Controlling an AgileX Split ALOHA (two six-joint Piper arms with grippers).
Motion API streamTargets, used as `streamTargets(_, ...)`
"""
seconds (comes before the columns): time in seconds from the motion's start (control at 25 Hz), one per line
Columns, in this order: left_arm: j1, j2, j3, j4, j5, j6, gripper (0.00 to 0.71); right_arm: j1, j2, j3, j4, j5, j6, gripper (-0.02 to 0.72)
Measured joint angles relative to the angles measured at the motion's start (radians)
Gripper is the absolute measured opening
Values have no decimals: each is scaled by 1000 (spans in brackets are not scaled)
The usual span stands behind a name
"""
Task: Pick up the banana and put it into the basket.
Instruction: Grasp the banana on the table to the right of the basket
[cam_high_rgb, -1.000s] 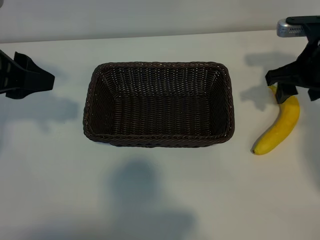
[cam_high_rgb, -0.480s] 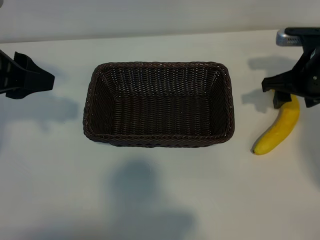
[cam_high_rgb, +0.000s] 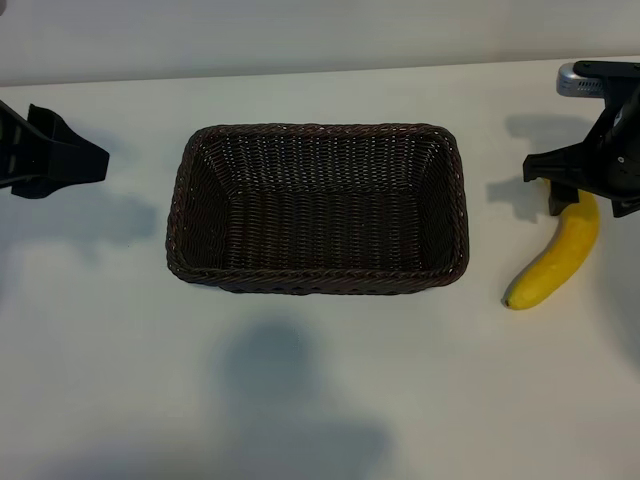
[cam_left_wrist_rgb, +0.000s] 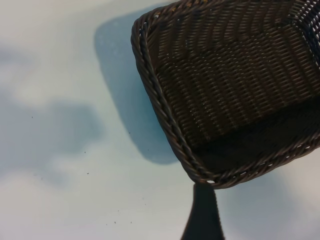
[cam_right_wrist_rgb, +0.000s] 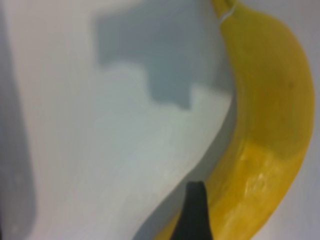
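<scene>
Yellow against the pale worktop (cam_high_rgb: 320, 400), the banana (cam_high_rgb: 556, 258) lay near the right edge, well apart from the wicker basket (cam_high_rgb: 455, 200) at the centre. The right gripper (cam_high_rgb: 585, 180) hovered spread wide over the banana's upper end, holding nothing. The left gripper (cam_high_rgb: 60, 155), also wide, sat parked at the left edge. Closing so near the tapered end might let the fruit pivot or slip free.

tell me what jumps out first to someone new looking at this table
The big dark brown wicker basket sits mid-table with nothing inside it. To its right lies a bright yellow banana on the white table, with the right pincer open over its far end. The left pincer is parked at the table's left edge.
</scene>
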Motion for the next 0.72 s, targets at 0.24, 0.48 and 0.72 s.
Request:
streamTargets(0.24, 0, 0, 0, 0, 1, -1, 588, 0, 45, 0, -10, -16, 31, 619)
streamTargets(0.48, 0, 0, 0, 0, 1, -1, 588, 0, 96, 2, -10, -21, 32, 619)
streamTargets(0.72, 0, 0, 0, 0, 3, -4, 588, 0, 136, 3, -10, -48, 40, 611)
